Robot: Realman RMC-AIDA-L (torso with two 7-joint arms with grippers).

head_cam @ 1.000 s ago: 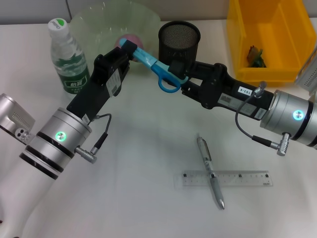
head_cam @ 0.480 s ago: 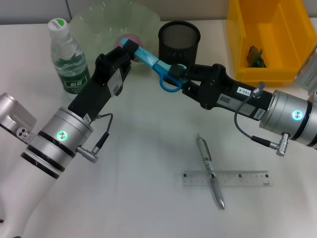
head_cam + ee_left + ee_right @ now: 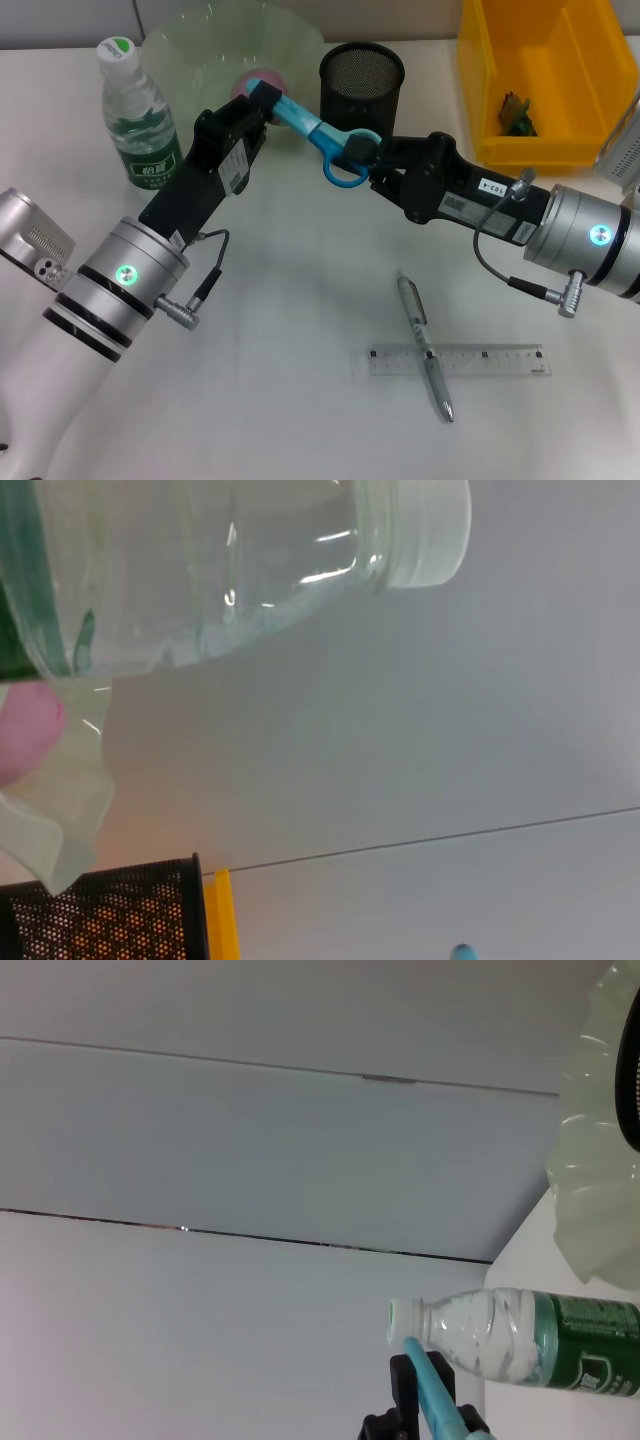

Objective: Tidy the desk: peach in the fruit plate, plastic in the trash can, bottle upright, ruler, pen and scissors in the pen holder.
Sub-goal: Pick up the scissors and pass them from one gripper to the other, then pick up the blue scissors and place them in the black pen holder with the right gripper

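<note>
The blue scissors point(image 3: 310, 125) hang in the air between both arms, just in front of the black mesh pen holder point(image 3: 362, 80). My left gripper point(image 3: 262, 100) is shut on the blade end. My right gripper point(image 3: 358, 155) is shut on the handle rings. The pink peach point(image 3: 262, 78) lies in the pale green fruit plate point(image 3: 200, 40) behind the left gripper. The bottle point(image 3: 140, 115) stands upright at the left. The pen point(image 3: 423, 345) lies across the clear ruler point(image 3: 490, 360) on the desk near the front. The right wrist view shows the scissors point(image 3: 435, 1395) and the bottle point(image 3: 510, 1345).
A yellow bin point(image 3: 545, 140) stands at the back right with a small crumpled scrap point(image 3: 515, 110) inside. A grey ribbed object point(image 3: 625, 140) sits at the right edge. In the left wrist view the bottle point(image 3: 200, 570) and the pen holder point(image 3: 100, 910) are close.
The scissors and both grippers have stayed in place. The right gripper has closed further onto the handle rings.
</note>
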